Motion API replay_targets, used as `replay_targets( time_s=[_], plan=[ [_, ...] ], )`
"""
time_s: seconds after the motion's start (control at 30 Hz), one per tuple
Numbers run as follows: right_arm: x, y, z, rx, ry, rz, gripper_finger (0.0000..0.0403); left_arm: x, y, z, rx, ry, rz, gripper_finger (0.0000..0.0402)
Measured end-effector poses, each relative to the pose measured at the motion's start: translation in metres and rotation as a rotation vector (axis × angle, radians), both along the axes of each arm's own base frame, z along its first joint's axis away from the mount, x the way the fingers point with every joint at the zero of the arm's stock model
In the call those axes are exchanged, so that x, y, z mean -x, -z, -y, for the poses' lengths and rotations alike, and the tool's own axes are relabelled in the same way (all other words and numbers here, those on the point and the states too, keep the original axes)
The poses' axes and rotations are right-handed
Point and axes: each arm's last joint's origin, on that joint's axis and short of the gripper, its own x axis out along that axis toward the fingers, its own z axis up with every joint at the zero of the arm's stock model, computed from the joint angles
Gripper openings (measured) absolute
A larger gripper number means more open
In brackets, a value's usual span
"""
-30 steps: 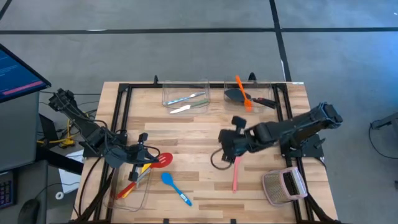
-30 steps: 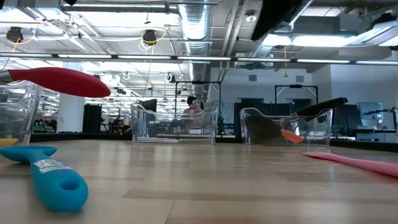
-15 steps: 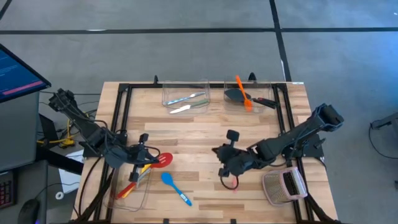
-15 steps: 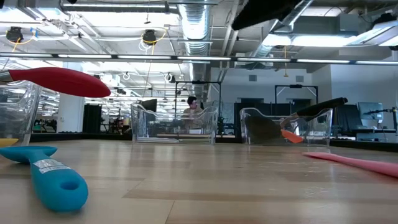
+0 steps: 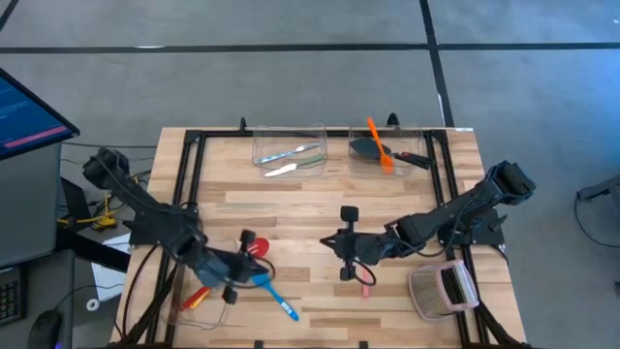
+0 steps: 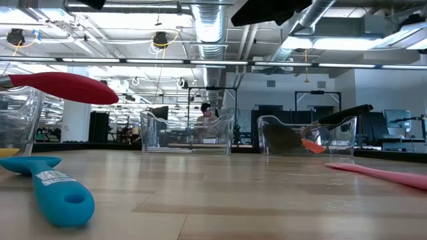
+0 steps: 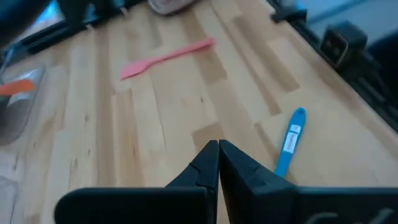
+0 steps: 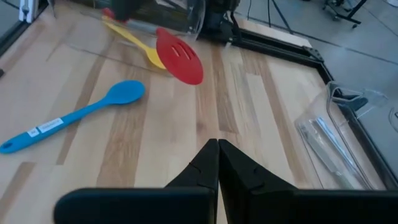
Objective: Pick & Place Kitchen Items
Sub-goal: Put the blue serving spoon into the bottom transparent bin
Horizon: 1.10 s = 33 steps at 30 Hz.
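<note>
Wooden table (image 5: 291,208): right hand (image 5: 346,271) clenched, empty, beside pink spatula (image 7: 166,58); left hand (image 5: 244,281) clenched over blue spoon (image 8: 74,115)

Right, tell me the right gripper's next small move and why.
Probably open the fingers before anything else. The right gripper hangs shut and empty above the pink spatula, which lies flat on the table. With its fingers pressed together it cannot straddle the handle, so opening should come before any descent.

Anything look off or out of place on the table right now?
Two utensils lie loose on the bare wood outside any bin: the blue spoon near the left bin and the pink spatula by the right gripper. Nothing looks spilled or damaged.
</note>
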Motion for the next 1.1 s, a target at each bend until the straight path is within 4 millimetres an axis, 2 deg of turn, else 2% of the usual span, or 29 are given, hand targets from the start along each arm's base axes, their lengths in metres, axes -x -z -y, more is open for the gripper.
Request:
replay_targets(
  time_s=[0.2, 0.43, 0.57, 0.73, 0.83, 0.9, 0.97, 1.1],
  plan=[
    [0.0, 0.002, 0.003, 0.008, 0.008, -0.027, 0.0001, -0.028, -0.006, 0.01, 0.041, 0.154, -0.073, 0.0003],
    [0.0, 0.004, 0.008, 0.017, 0.025, -0.049, 0.0001, -0.052, -0.007, 0.004, -0.024, 0.196, -0.206, 0.0003],
    [-0.001, 0.007, 0.016, 0.033, 0.044, -0.08, 0.0001, -0.063, -0.004, 0.0, -0.101, 0.208, -0.267, 0.0003],
    [-0.007, 0.007, 0.032, 0.039, 0.051, -0.095, 0.0001, -0.069, 0.01, -0.006, -0.144, 0.182, -0.364, 0.0003],
    [-0.009, 0.014, 0.041, 0.023, -0.001, -0.069, 0.0001, -0.07, 0.014, -0.006, -0.15, 0.182, -0.38, 0.0003],
    [-0.002, 0.022, 0.05, -0.005, -0.068, -0.052, 0.0001, -0.069, 0.014, -0.004, -0.144, 0.191, -0.38, 0.0003],
    [0.006, 0.019, 0.061, -0.065, -0.103, 0.032, 0.0001, -0.068, 0.012, -0.003, -0.128, 0.179, -0.377, 0.0003],
    [0.037, 0.012, 0.082, -0.131, -0.091, 0.159, 0.0001, -0.067, 0.01, -0.003, -0.098, 0.15, -0.373, 0.0003]
  ],
)
